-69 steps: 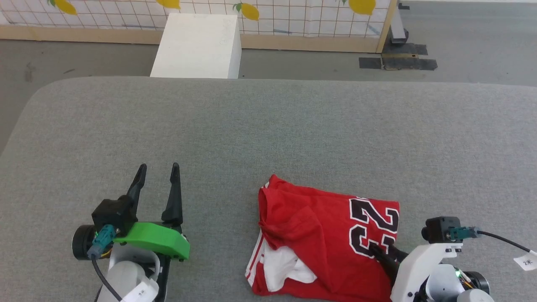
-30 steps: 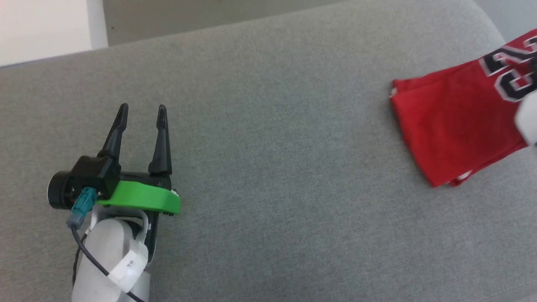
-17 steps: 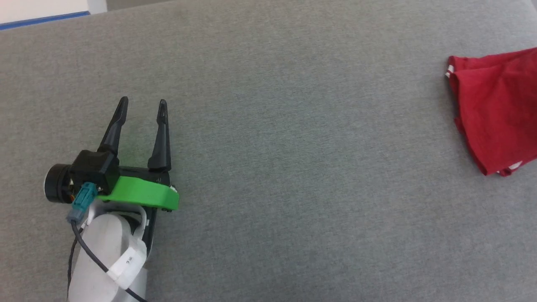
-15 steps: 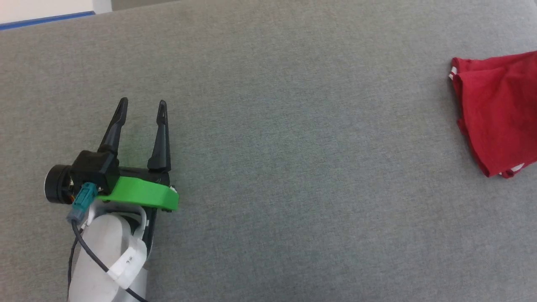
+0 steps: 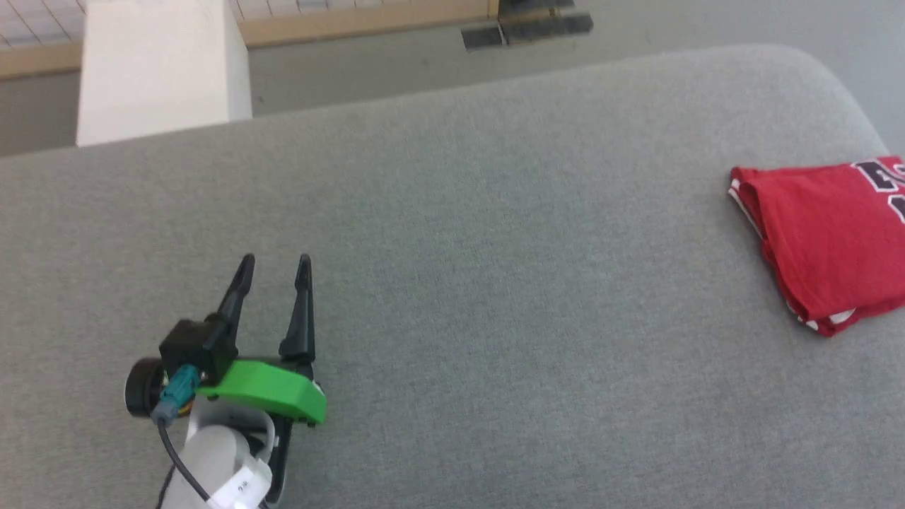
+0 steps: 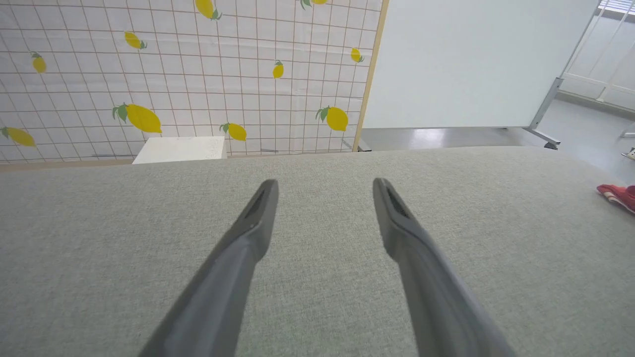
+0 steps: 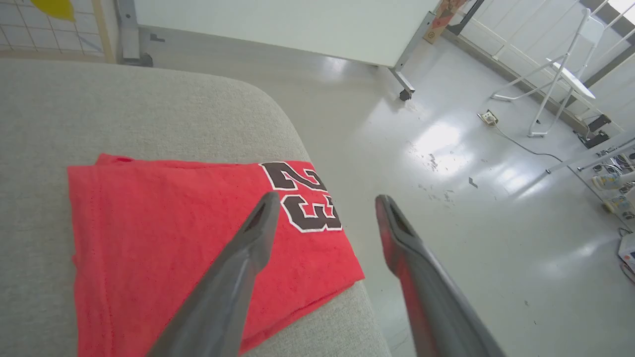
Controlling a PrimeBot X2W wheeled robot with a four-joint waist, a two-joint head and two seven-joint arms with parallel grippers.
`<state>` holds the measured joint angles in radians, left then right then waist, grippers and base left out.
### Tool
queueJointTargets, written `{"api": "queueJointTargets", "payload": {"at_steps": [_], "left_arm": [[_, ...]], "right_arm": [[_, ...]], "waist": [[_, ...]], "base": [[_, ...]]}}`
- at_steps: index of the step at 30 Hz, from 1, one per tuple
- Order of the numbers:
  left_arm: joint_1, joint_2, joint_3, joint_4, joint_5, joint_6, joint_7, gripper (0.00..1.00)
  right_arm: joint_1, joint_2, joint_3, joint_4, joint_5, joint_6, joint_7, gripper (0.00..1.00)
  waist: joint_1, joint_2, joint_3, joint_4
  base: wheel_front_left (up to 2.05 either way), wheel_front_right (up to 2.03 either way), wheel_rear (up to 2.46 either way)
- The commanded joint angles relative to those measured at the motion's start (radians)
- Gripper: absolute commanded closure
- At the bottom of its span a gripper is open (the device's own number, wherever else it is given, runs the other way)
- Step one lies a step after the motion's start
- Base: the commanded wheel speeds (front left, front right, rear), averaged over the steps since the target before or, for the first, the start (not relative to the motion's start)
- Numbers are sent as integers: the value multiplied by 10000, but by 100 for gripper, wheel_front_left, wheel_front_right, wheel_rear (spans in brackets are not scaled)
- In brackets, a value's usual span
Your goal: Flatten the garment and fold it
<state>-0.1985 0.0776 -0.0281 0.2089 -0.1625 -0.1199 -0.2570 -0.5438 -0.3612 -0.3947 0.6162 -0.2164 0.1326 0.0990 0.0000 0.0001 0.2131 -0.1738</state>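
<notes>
My left pincer (image 5: 275, 261) sat at the lower left of the head view, fingers apart, nothing between them, over bare grey worktop (image 5: 495, 283). My right pincer (image 7: 327, 198), seen in its wrist view, was likewise spread and empty, over the garment (image 7: 173, 238) near its "23" print. The garment lay folded, red side up, by the worktop's rounded corner. In the head view it was at the far right edge, well apart from my left pincer.

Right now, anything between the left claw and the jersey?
No. In the head view, the grey surface between the open left claw and the folded red jersey is bare.
</notes>
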Motion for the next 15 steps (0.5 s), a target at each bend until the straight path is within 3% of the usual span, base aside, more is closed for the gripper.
{"api": "queueJointTargets", "payload": {"at_steps": [1, 9, 15], "left_arm": [[157, -53, 23, 21, -99, 75, -46, 0], [768, -198, -66, 29, -376, 237, -46, 0], [934, -238, -187, 187, -590, 282, -47, 0]], "right_arm": [[289, 210, 38, -245, 280, -19, -265, 0], [2403, 1382, 1331, -2941, 2241, -19, -1416, 0], [3919, 2268, 2144, -4941, 2818, -19, -1731, 0]], "waist": [[0, -1, -1050, 376], [0, -1, -1690, 1011], [0, -1, -1845, 1529]], "base": [[0, 0, 0], [0, 0, 0], [0, 0, 0]]}}
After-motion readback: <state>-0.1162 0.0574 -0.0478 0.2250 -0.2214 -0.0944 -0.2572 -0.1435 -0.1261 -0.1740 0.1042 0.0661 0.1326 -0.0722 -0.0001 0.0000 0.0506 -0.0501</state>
